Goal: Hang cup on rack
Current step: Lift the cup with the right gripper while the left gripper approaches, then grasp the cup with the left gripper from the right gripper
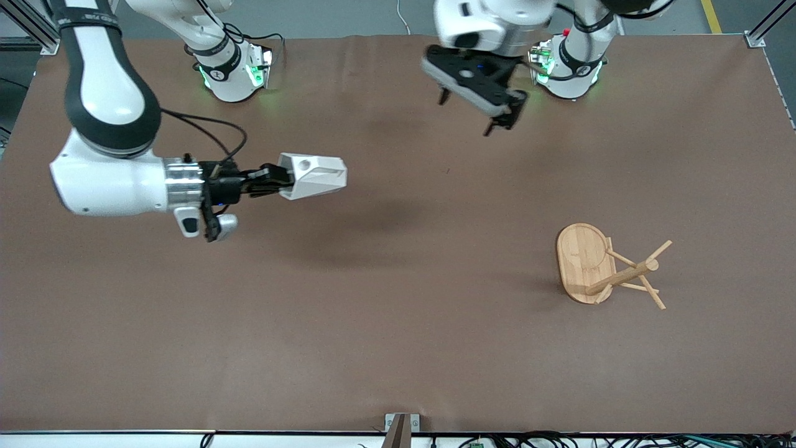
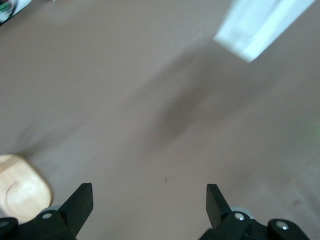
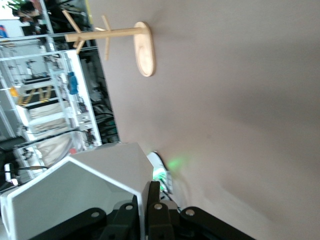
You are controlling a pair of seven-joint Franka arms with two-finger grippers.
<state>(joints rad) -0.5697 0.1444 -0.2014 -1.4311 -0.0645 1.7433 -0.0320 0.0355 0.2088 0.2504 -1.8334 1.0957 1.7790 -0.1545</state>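
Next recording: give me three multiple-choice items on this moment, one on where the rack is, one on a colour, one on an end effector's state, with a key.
1. Where does the rack stand?
A. toward the left arm's end of the table
B. toward the right arm's end
C. directly under the cup

2. What colour is the cup?
A. blue
B. white
C. black

3. What state is the right end effector in?
A. open and empty
B. shut on the cup
C. resting on the table

Key: 1 A, its bamboo base sits on that end; 2 B, the faceted body is plain white; 3 B, its fingers clamp the cup in the air, while the left end effector hangs open and empty.
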